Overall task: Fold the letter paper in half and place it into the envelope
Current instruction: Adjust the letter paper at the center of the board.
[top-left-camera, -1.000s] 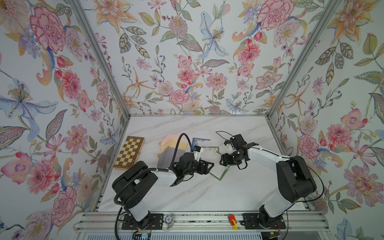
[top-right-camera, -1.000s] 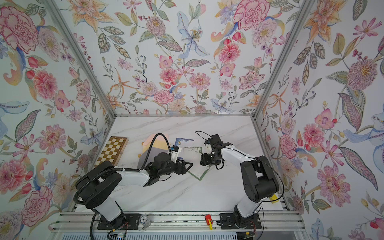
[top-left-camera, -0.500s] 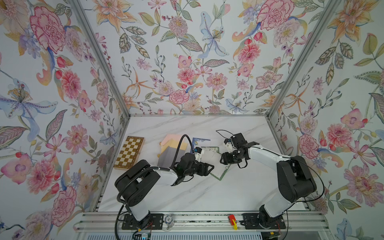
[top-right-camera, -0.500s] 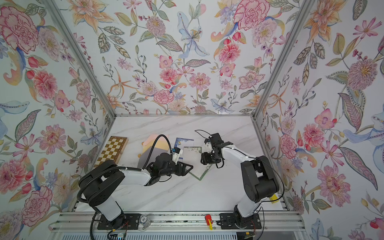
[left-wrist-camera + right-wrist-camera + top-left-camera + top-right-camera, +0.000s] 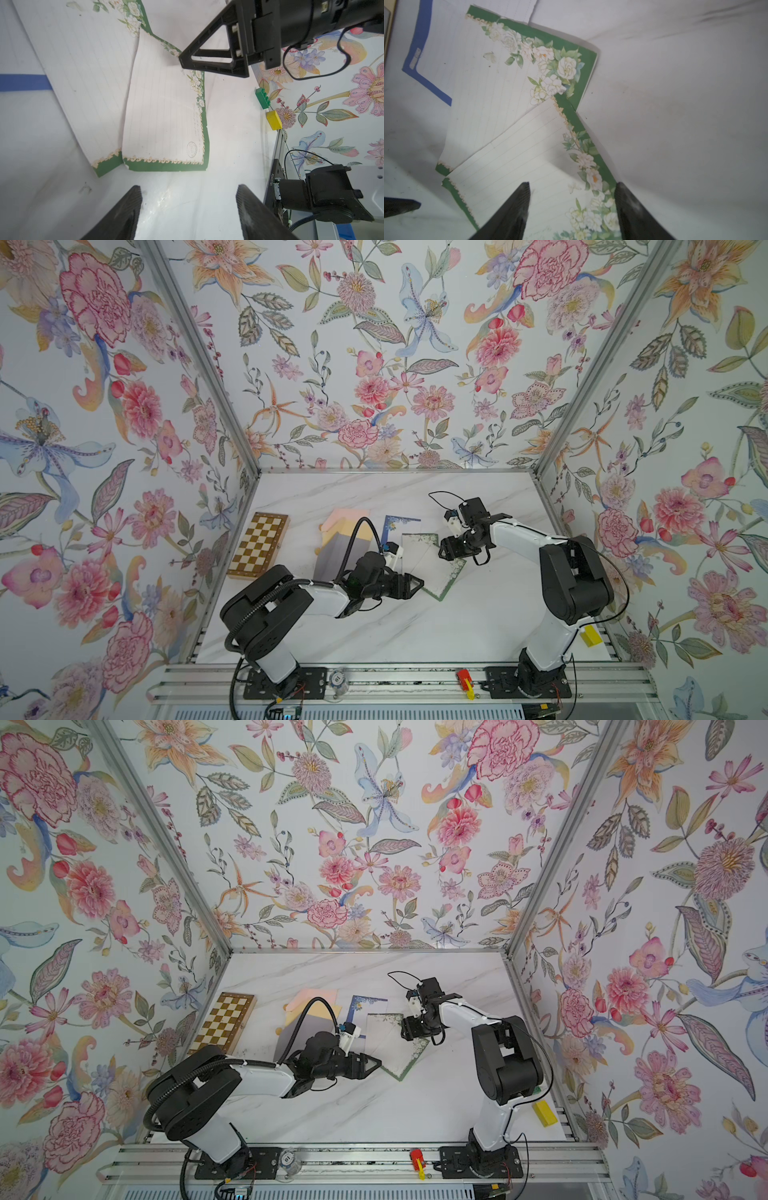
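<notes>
The letter paper [image 5: 432,572], lined with a green border and white flowers, lies mid-table as two overlapping panels at different angles [image 5: 500,116]. My right gripper [image 5: 572,197] is open and low over its flowered corner, one finger on the lined part and the other at the green edge. In both top views the right gripper [image 5: 451,553] [image 5: 411,1033] sits on the paper's far right side. My left gripper [image 5: 187,197] is open over bare table just short of the paper's near green edge [image 5: 166,167]. Coloured envelopes [image 5: 340,526] lie stacked to the left.
A blue-bordered sheet [image 5: 399,526] lies partly under the green paper. A chessboard [image 5: 258,545] lies at the far left. A green block [image 5: 262,97] and a yellow block [image 5: 273,120] sit by the right wall. A red piece [image 5: 464,680] rests on the front rail.
The right gripper's jaws have spread a little wider over the paper's corner. The left gripper has shifted slightly near the paper's front edge. The paper stays where it was.
</notes>
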Controlling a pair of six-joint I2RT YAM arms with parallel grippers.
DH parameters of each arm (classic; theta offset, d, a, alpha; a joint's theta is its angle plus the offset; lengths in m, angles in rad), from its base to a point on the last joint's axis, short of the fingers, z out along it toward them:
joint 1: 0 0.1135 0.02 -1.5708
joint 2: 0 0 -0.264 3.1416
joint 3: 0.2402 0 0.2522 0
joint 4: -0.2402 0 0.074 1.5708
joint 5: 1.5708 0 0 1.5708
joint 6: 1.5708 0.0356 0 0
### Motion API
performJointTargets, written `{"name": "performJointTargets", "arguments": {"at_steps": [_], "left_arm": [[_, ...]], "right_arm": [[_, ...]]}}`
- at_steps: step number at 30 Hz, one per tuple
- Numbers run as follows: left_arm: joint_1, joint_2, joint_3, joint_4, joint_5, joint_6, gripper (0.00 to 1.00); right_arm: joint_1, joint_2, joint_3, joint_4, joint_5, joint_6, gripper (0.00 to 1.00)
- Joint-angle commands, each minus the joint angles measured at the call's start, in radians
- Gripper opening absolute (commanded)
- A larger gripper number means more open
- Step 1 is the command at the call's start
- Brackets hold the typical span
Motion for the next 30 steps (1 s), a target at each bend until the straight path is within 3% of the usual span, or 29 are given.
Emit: {"name": "performJointTargets", "arguments": {"at_steps": [1,30], "left_arm": [[-0.009,-0.008,0.008,-0.037,0.022,-0.022,0.76],[-0.008,0.163,0.046,0.031,0.066,-0.094,0.76]], "right_arm": [[-0.016,0.006,0.015,-0.021,0.005,-0.02,0.68],[0.038,-0.079,-0.174,0.002,0.005,0.082,0.67]]}}
